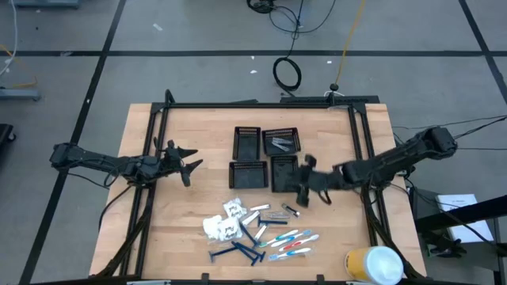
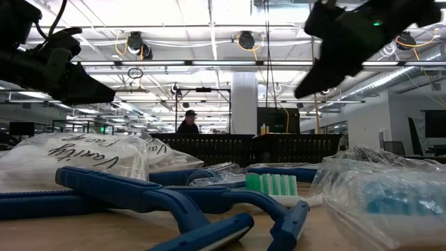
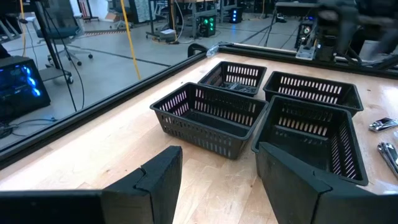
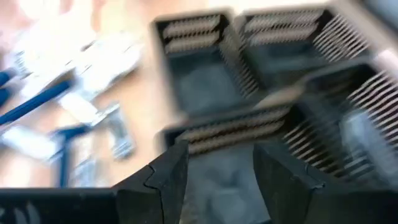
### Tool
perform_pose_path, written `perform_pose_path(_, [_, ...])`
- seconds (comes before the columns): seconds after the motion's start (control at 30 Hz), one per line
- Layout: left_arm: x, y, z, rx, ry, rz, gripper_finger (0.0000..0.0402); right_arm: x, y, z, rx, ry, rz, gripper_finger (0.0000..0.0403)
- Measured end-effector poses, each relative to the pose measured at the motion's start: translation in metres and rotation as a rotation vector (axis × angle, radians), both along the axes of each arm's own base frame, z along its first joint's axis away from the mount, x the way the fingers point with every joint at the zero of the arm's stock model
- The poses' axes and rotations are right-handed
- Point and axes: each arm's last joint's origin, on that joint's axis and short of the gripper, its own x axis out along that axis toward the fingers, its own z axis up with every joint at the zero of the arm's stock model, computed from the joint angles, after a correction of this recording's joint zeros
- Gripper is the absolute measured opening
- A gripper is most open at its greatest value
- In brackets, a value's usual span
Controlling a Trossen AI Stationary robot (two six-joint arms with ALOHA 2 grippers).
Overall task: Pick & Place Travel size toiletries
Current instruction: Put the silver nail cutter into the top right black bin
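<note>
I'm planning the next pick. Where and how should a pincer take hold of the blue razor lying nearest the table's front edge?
Grip the blue razor at mid-handle, coming straight down from above. It lies flat on the table, and its long slim handle is the narrowest part, with other razors' handles close beside it. Set the fingers across the handle; the wider head touches a neighbouring razor.

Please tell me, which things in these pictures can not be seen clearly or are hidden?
- Contents of the back right tray: high view, pale pieces too small to identify.
- Right fingers: right wrist view, the trays and toiletries beyond them are smeared by blur.
- Writing on the white packets: low view, only partly readable.
- Yellow-and-white cylinder: high view, cut off by the bottom edge.
- Left gripper: open, holding nothing.
</note>
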Motion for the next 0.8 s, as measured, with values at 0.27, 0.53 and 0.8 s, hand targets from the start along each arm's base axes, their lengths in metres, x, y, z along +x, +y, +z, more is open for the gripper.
perform_pose_path(0.27, [0.0, 0.0, 0.0, 0.0, 0.0, 0.0, 0.0209, -0.009, 0.056, -0.037, 0.147, 0.126, 0.034, 0.0156])
perform_pose_path(0.53, [0.0, 0.0, 0.0, 0.0, 0.0, 0.0, 0.0209, -0.011, 0.078, -0.075, 0.165, 0.238, 0.01, 0.0155])
perform_pose_path(0.8, [0.0, 0.0, 0.0, 0.0, 0.0, 0.0, 0.0209, -0.005, 0.079, -0.084, 0.166, 0.254, 0.072, 0.0155])
